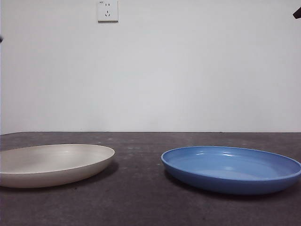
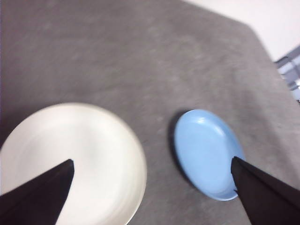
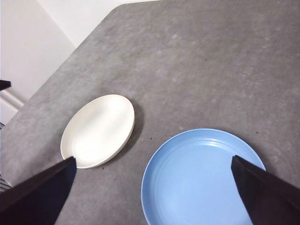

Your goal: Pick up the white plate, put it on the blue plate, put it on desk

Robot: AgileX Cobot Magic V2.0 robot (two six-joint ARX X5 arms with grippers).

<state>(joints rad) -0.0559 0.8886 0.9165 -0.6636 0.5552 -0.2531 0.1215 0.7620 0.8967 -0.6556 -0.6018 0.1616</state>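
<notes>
The white plate (image 1: 51, 163) rests flat on the desk (image 1: 141, 197) at the left, and the blue plate (image 1: 231, 168) lies flat to its right, a gap between them. High above the white plate (image 2: 75, 159) hangs my left gripper (image 2: 152, 166), open and holding nothing, with the blue plate (image 2: 206, 152) off to one side. My right gripper (image 3: 152, 164) is open too, held high over the blue plate (image 3: 197, 178), the white plate (image 3: 98, 129) beyond it. In the front view only a black tip (image 1: 297, 13) of an arm shows at the top right corner and another dark tip high on the left edge.
A white wall with a socket (image 1: 107, 10) stands behind the desk's far edge. The wrist views show the desk's corner edges (image 3: 79, 47) and some pale furniture (image 2: 290, 70) beyond.
</notes>
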